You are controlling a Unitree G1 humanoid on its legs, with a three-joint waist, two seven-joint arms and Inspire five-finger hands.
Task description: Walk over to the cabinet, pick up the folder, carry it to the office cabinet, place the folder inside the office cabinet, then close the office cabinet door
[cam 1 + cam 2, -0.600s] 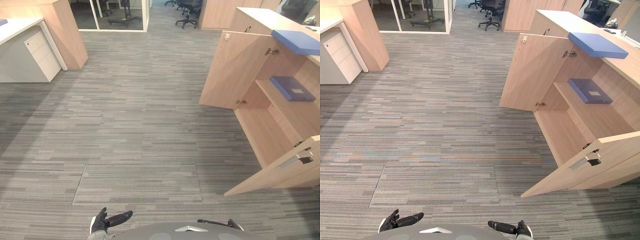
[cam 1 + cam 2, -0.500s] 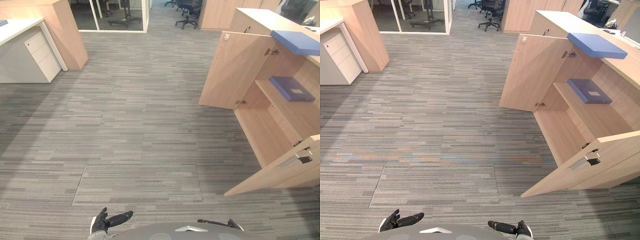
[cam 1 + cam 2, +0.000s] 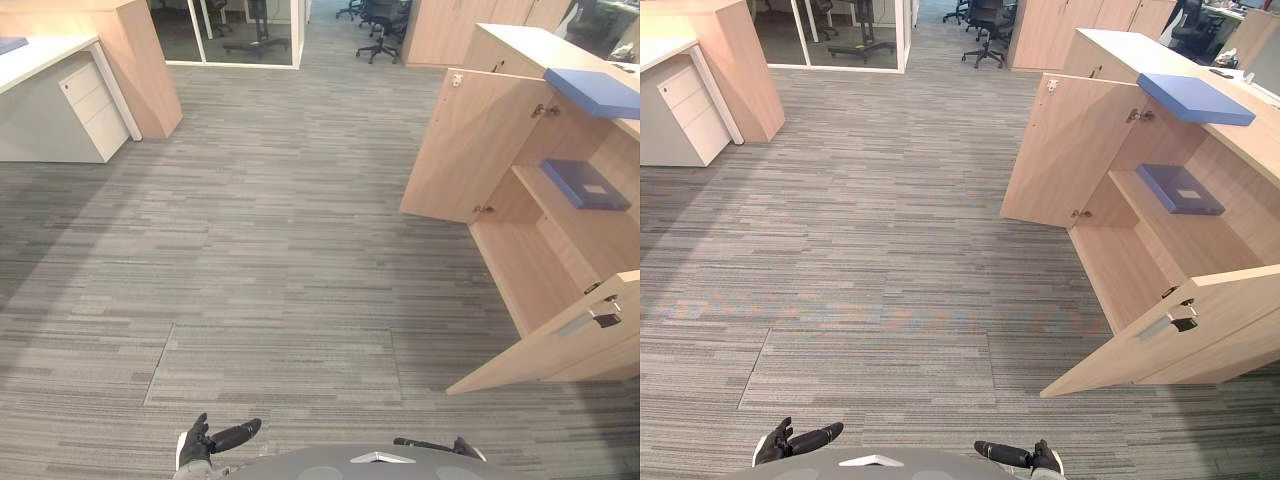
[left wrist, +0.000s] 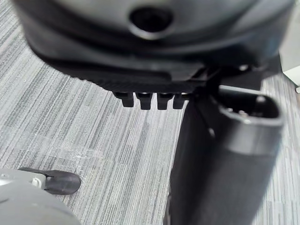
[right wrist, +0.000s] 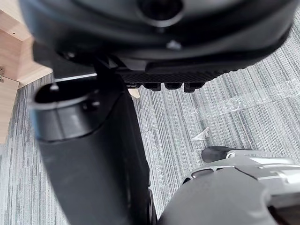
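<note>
Two dark hands, left hand (image 3: 212,441) and right hand (image 3: 1025,457), hang straight-fingered and empty at bottom edge. Flat blue folder (image 3: 597,92) lies atop light wooden cabinet (image 3: 515,40), upper right. Whole view has shifted slightly: approach likely under way.

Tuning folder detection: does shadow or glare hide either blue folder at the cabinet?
Right eye view: the flat blue folder on top of the light wooden cabinet is evenly lit, without glare; the darker blue folder on its shelf sits in shade, outline plain. Left eye view: likewise.
</note>
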